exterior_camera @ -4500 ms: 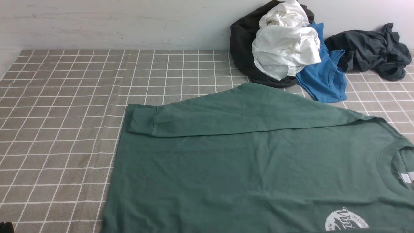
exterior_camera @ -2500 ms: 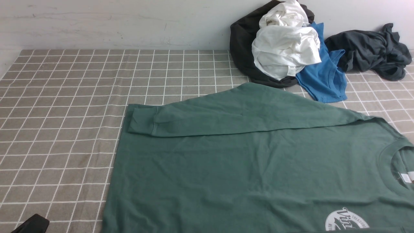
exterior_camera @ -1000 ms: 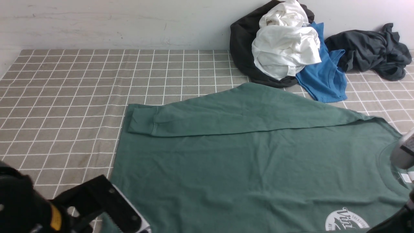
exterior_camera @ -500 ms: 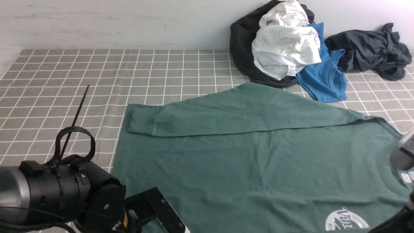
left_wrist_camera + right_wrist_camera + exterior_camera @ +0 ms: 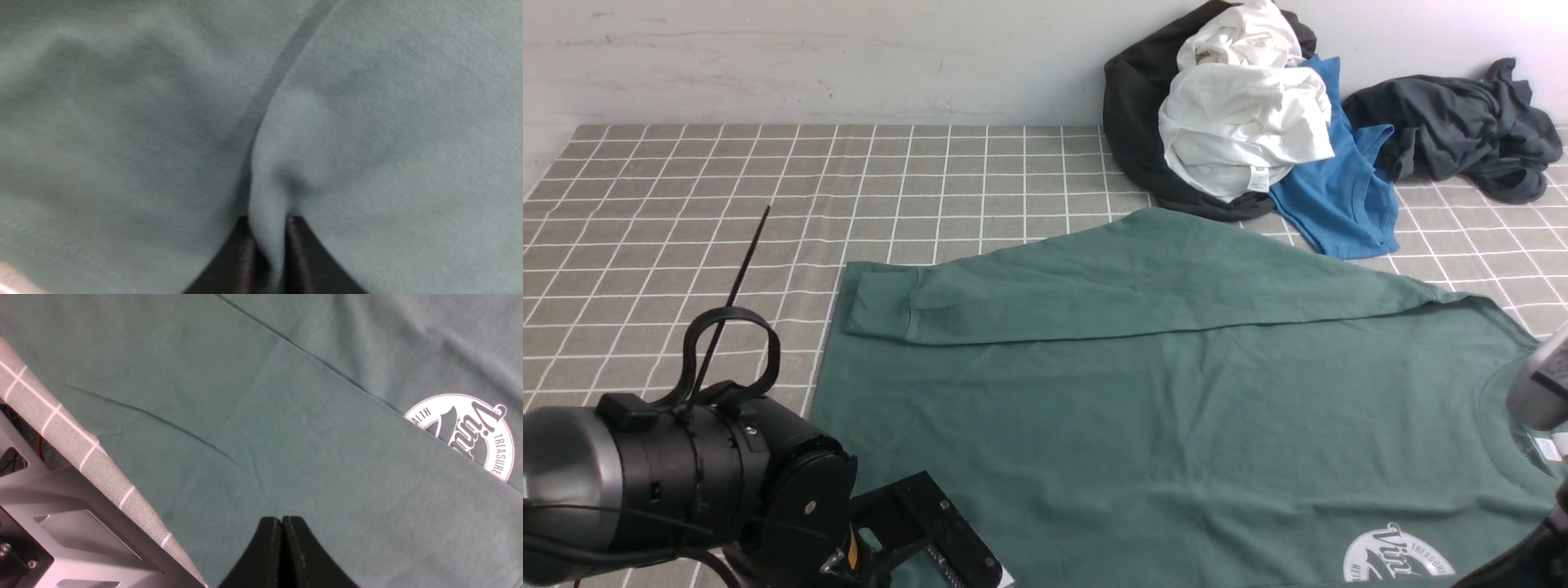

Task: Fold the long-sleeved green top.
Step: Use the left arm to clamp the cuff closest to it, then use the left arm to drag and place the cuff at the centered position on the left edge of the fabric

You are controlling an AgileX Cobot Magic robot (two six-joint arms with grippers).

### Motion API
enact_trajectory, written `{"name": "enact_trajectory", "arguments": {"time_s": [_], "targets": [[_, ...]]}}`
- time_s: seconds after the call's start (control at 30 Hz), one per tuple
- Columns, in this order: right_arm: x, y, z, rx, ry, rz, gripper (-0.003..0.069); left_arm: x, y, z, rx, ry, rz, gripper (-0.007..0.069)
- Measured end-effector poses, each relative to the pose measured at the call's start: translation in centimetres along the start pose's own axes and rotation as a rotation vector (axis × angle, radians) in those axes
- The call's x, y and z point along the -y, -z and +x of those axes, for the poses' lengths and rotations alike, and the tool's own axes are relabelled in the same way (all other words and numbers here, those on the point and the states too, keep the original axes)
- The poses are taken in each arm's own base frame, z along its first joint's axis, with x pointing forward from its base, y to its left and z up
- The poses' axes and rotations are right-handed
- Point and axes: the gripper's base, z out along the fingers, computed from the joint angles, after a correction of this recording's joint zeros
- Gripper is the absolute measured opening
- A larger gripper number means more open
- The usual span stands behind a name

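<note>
One change matters: the left gripper, wide apart half a second ago, has now pinched a ridge of the green long-sleeved top by its near-left corner, so a fold can likely start. The top lies spread mid-table. The checked tablecloth gives bare room leftward and beyond. The right gripper is closed and empty over the fabric near the logo. The clothes pile crowds the far right.

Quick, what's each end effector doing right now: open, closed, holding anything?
Left end effector: closed on a pinched fold of the green long-sleeved top.
Right end effector: closed, nothing between its jaws.
</note>
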Motion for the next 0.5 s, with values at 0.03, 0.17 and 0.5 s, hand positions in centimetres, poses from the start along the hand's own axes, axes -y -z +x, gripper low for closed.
{"name": "enact_trajectory", "arguments": {"time_s": [0.03,0.17,0.5], "targets": [[0.0,0.0,0.0,0.000,0.000,0.000,-0.0014,0.0,0.1,-0.1,-0.008,-0.002,0.001,0.0029],[0.0,0.0,0.0,0.000,0.000,0.000,-0.0014,-0.2,1.1,-0.8,-0.030,-0.010,0.002,0.0019],[0.0,0.0,0.0,0.000,0.000,0.000,-0.0014,-1.8,7.0,-4.8,0.031,-0.052,-0.086,0.0016]]}}
